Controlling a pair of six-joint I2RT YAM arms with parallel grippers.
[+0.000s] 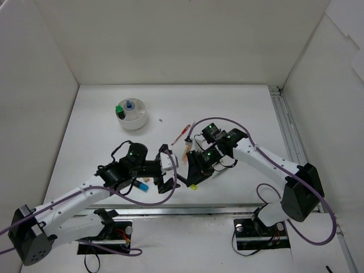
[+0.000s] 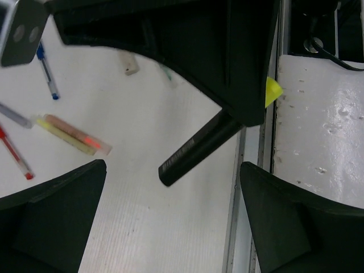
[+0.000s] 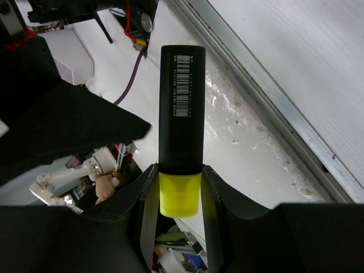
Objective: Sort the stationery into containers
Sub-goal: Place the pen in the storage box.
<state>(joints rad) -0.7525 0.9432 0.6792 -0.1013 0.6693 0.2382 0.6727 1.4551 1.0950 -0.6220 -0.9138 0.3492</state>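
Note:
My right gripper (image 3: pixel 180 173) is shut on a black highlighter (image 3: pixel 182 108), its yellow end (image 3: pixel 180 194) between the fingers. In the top view this gripper (image 1: pixel 197 172) hangs over the table's near middle with the yellow end (image 1: pixel 193 186) showing. My left gripper (image 1: pixel 168 170) is open and empty just left of it. In the left wrist view the open gripper (image 2: pixel 173 196) faces the highlighter's black end (image 2: pixel 193 151). The white divided bowl (image 1: pixel 136 121) at the far left holds a green-ended and a blue-ended item.
A red pen (image 1: pixel 181 135) and a grey pen (image 1: pixel 191 126) lie mid-table. A blue-ended highlighter (image 1: pixel 142 185) lies under my left arm. The left wrist view shows a blue pen (image 2: pixel 46 71), a red pen (image 2: pixel 14 153), cream and orange sticks (image 2: pixel 71 135) and a beige eraser (image 2: pixel 131 63).

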